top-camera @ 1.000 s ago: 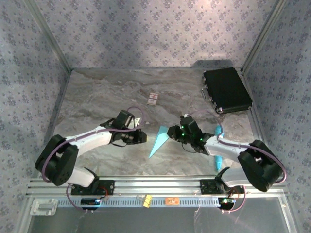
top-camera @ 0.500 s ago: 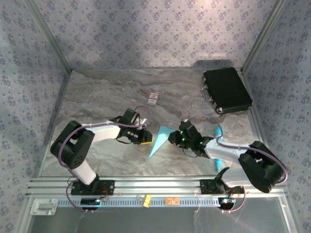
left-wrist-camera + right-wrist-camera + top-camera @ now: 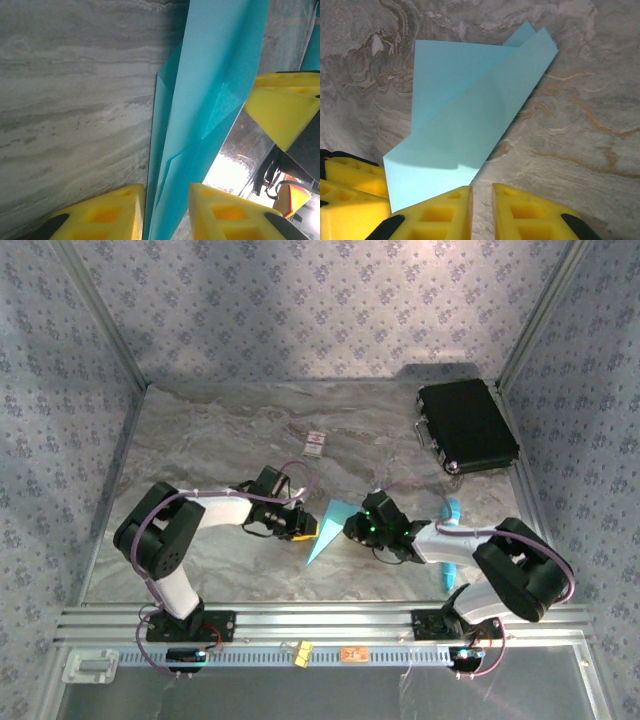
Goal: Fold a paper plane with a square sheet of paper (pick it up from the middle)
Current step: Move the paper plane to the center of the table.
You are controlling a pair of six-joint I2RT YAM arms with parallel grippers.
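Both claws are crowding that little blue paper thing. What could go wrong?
The paper plane runs between the fingers of the left gripper, with the right gripper close beside it. If they pull apart, the thin paper might tear or unfold. Their yellow fingers sit very near each other and could bump.

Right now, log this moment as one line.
stage: folding | folded light-blue paper: creased, on marble table | left gripper: fingers straddle paper, grip unclear | right gripper: narrow empty gap, beside paper
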